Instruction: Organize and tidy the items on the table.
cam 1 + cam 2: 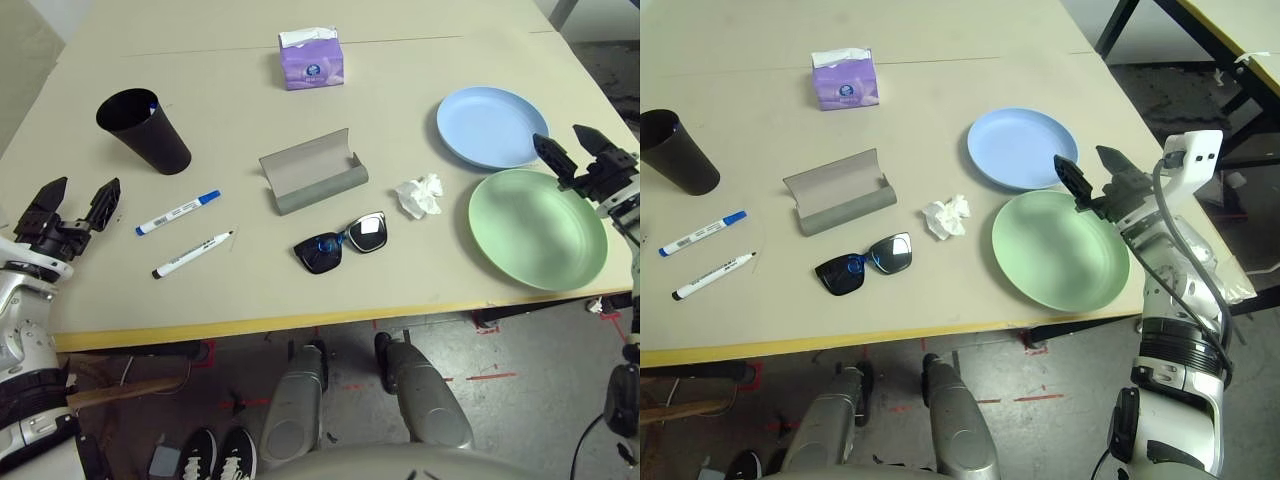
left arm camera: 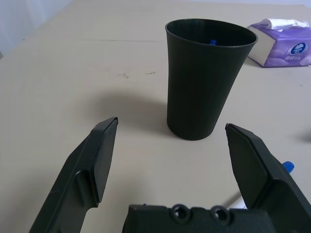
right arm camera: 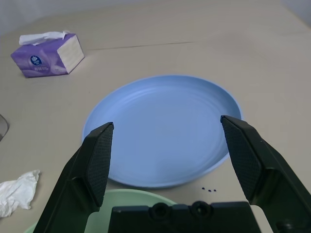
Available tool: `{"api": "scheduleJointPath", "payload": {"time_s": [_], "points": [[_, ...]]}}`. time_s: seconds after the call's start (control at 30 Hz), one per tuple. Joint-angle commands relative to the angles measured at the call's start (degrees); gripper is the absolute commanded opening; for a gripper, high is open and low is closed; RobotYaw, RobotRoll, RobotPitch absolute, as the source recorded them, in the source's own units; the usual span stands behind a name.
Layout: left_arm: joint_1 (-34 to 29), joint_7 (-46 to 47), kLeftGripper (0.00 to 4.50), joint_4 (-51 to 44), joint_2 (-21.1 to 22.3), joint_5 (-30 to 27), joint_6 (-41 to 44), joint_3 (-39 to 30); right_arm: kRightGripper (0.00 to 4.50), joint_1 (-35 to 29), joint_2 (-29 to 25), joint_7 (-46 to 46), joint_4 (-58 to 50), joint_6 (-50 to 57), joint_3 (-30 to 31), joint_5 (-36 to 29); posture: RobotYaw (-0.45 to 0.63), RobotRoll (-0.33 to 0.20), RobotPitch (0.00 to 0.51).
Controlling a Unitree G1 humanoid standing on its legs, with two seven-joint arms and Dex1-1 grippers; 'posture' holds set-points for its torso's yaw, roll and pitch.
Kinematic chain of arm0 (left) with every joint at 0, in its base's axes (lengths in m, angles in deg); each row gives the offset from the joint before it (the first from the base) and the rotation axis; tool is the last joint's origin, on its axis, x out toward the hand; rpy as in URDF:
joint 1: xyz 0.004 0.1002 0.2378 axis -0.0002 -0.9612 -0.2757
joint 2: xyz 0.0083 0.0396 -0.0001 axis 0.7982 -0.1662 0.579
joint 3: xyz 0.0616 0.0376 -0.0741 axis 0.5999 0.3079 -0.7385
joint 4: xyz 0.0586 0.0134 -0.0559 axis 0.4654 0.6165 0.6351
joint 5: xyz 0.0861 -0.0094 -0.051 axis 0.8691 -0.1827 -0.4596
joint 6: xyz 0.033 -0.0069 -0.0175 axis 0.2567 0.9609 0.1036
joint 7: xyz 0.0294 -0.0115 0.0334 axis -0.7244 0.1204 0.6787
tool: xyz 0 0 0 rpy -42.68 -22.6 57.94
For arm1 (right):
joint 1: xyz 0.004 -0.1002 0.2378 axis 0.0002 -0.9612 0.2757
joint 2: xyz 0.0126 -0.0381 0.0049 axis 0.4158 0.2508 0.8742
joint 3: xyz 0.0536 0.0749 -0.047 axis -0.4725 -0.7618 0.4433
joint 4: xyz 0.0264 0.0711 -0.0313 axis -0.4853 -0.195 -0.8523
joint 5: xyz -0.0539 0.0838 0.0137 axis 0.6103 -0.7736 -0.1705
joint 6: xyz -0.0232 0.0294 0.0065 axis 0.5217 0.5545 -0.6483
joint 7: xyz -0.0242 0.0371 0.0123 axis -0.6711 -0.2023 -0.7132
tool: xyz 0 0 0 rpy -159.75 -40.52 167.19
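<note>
Nothing looks tidied yet. Near the bottom middle lie the sunglasses [image 1: 341,241], and the two markers [image 1: 178,213] lie left of them. The open glasses case [image 1: 312,170] and a crumpled tissue [image 1: 419,195] sit a bit farther up. The green plate [image 1: 538,228] and blue plate [image 1: 492,126] lie on the right of the table [image 1: 230,290]. A black cup [image 1: 144,130] stands upper left (probably for markers). The left gripper [image 1: 70,204] and right gripper [image 1: 573,148] both hang wide open, holding nothing.
</note>
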Motion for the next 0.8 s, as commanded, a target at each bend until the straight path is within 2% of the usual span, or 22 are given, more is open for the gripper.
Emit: {"api": "scheduleJointPath", "payload": {"time_s": [0.03, 0.27, 0.37, 0.57, 0.8], "points": [[-1.65, -0.36, 4.50, 0.62, 0.64, 0.47, -0.17, -0.72, 4.47, -0.87, -0.03, 0.39, 0.06, -0.29, -0.54, -0.34, -0.12, 0.000, 0.263], [-1.45, -3.05, 4.50, 0.81, 1.71, -0.97, -0.01, -0.74, 4.47, -1.05, 0.13, 0.51, -0.22, -0.61, -0.57, -0.37, -0.13, 0.000, 0.251], [0.80, -10.02, 4.50, 0.67, 3.07, -2.39, -0.25, 1.26, 4.47, -0.60, -0.03, 0.66, 0.14, -0.73, -0.46, -0.27, -0.13, 0.000, 0.249], [9.64, -28.04, 4.50, 2.93, 6.66, -4.66, 3.63, 8.91, 4.47, 0.03, -0.43, 0.99, 0.61, -0.94, -0.41, -0.04, -0.15, 0.000, 0.247], [17.10, -46.41, 4.50, 6.69, 7.77, -3.07, 5.06, 18.35, 4.47, -2.15, -1.13, 0.82, -2.08, -0.53, -1.53, -0.56, -0.20, 0.000, 0.248]]}}
